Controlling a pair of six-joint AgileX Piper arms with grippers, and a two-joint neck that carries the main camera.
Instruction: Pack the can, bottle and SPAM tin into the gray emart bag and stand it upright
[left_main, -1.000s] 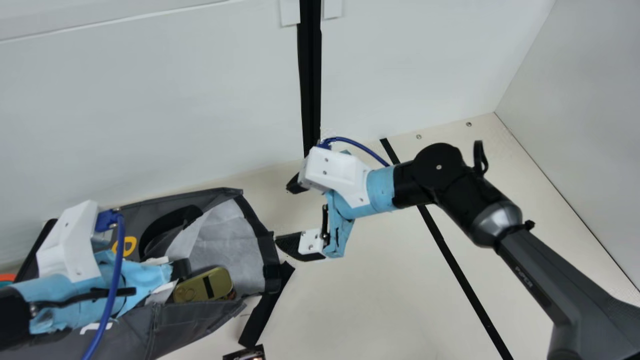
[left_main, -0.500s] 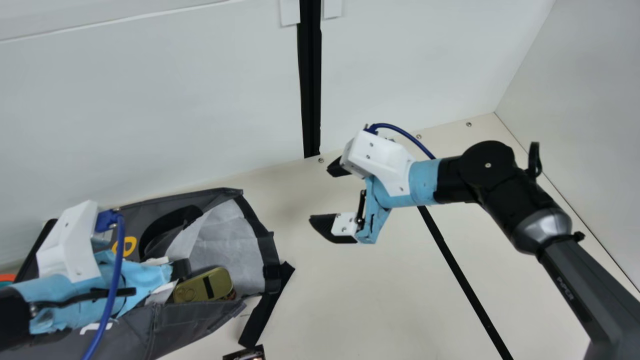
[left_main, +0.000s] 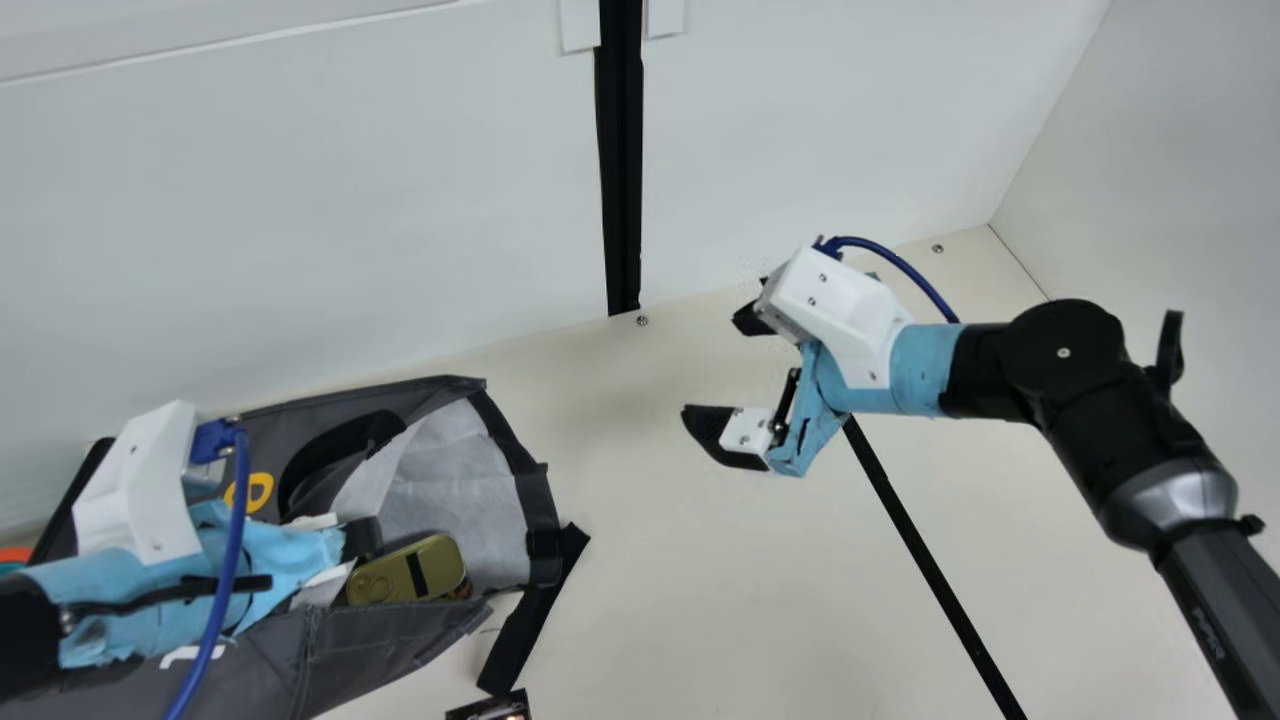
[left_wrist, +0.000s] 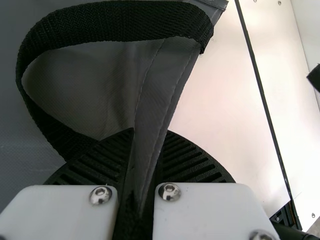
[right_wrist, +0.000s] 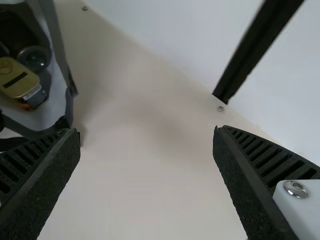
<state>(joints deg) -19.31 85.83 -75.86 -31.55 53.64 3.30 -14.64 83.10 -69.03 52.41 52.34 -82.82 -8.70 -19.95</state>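
The gray bag lies on its side at the left of the main view, its mouth toward the right. Inside rests the gold-lidded SPAM tin; the right wrist view shows the SPAM tin beside a dark round end, perhaps the can or bottle. My left gripper is at the bag's mouth; in the left wrist view my left gripper is shut on the bag's edge, beside the black handle. Well right of the bag, my right gripper stands open and empty; in its wrist view, my right gripper has widely parted fingers.
A black strap extends from the bag's mouth onto the table. A small dark object lies at the bottom edge. White walls rise behind, and a black tape line crosses the right side.
My right gripper has moved away from the bag's mouth, to the right and slightly toward the back wall, staying open. The left arm and the bag have kept still.
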